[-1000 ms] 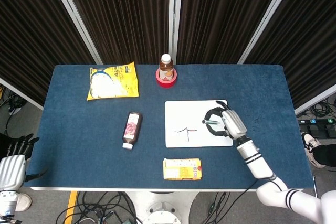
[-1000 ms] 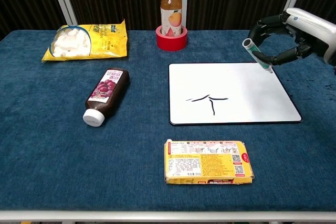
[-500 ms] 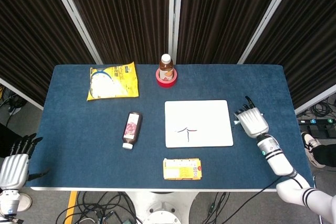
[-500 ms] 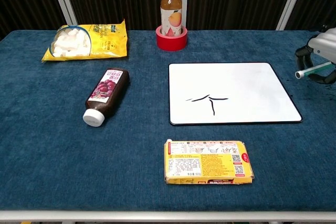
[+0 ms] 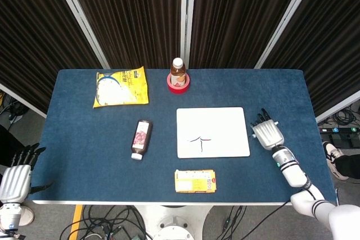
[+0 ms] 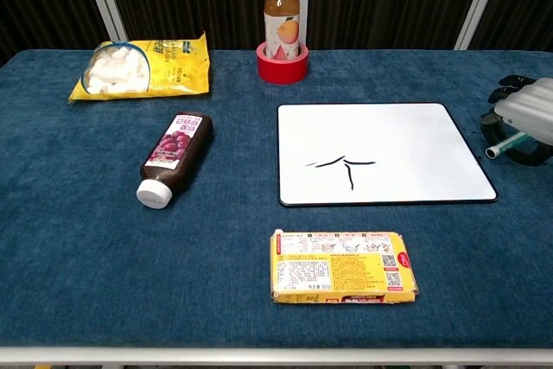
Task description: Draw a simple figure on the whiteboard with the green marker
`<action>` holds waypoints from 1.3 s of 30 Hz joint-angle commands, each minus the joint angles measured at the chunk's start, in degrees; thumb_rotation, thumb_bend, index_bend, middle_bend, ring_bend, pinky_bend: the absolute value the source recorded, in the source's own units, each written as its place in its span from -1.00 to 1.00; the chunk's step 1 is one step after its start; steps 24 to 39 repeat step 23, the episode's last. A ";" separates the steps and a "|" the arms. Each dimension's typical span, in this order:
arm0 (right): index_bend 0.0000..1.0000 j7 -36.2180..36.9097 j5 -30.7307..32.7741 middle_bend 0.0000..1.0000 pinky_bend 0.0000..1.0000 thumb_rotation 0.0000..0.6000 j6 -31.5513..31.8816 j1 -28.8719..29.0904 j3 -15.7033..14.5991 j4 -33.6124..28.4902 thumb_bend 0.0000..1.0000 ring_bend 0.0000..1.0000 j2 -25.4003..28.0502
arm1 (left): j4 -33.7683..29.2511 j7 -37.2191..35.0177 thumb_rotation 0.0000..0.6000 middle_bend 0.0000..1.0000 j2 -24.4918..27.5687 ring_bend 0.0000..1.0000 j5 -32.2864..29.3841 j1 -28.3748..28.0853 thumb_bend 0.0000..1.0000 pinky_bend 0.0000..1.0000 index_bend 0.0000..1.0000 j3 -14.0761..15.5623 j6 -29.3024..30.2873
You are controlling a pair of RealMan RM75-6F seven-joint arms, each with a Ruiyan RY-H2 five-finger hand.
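The whiteboard (image 6: pixel 389 127) lies flat at centre right and bears a small black arrow-like figure (image 6: pixel 344 164). In the head view the whiteboard (image 5: pixel 219 122) shows the same figure (image 5: pixel 199 140). My right hand (image 6: pixel 527 114) sits low over the cloth just right of the board's right edge. Its fingers curl around the green marker (image 6: pixel 505 145), which lies nearly flat with its white end pointing at the board. From above, the right hand (image 5: pixel 267 134) covers the marker. My left hand (image 5: pixel 14 179) hangs off the table's front left corner, fingers apart and holding nothing.
A yellow snack bag (image 6: pixel 143 66) lies at the back left. A dark bottle (image 6: pixel 173 157) lies on its side left of the board. A yellow box (image 6: pixel 343 267) sits in front of the board. An orange drink bottle (image 6: pixel 282 19) stands in a red tape roll (image 6: pixel 282 66).
My right hand carried the marker from above the board's far right part out past its right edge and down toward the cloth. The marker tipped nearly flat. The left hand barely moved.
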 commanded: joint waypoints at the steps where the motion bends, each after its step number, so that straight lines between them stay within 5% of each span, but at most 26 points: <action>1: -0.39 -1.84 0.50 -0.45 -1.00 1.00 -0.17 -0.71 -0.06 0.08 -0.18 -1.00 -0.04 | 0.01 0.04 1.00 -0.89 0.01 -0.97 0.14 -0.06 -0.79 -1.00 -0.70 -0.01 0.07; 8: -0.79 -4.82 1.72 -0.69 -1.00 1.00 10.66 -5.90 2.13 -10.39 -0.16 -1.00 6.43 | -0.08 0.02 1.00 -0.89 0.24 -0.97 0.34 -0.24 -0.79 -1.00 -0.70 -0.38 0.54; 14: -0.84 4.13 4.77 -0.59 -1.00 1.00 23.24 -15.79 4.13 -36.58 -0.17 -0.98 21.56 | -0.16 0.53 1.00 -0.89 0.21 -0.97 0.93 -0.97 -0.79 -1.00 -0.70 -0.92 0.73; 18: -0.78 11.20 2.53 -0.49 -0.96 1.00 30.08 -21.56 2.56 -46.74 -0.18 -0.85 29.52 | 0.00 0.76 1.00 -0.89 -0.29 -0.97 1.96 -1.38 -0.80 -1.00 -0.70 -1.44 1.90; 23: -0.74 15.46 -1.41 -0.49 -0.99 1.00 36.57 -26.00 1.05 -49.32 -0.18 -0.88 32.34 | -0.53 2.85 1.00 -0.89 -0.45 -0.97 1.91 -2.06 -0.80 -1.00 -0.70 -1.74 1.50; 39: -0.74 15.46 -1.41 -0.49 -0.99 1.00 36.57 -26.00 1.05 -49.32 -0.18 -0.88 32.34 | -0.53 2.85 1.00 -0.89 -0.45 -0.97 1.91 -2.06 -0.80 -1.00 -0.70 -1.74 1.50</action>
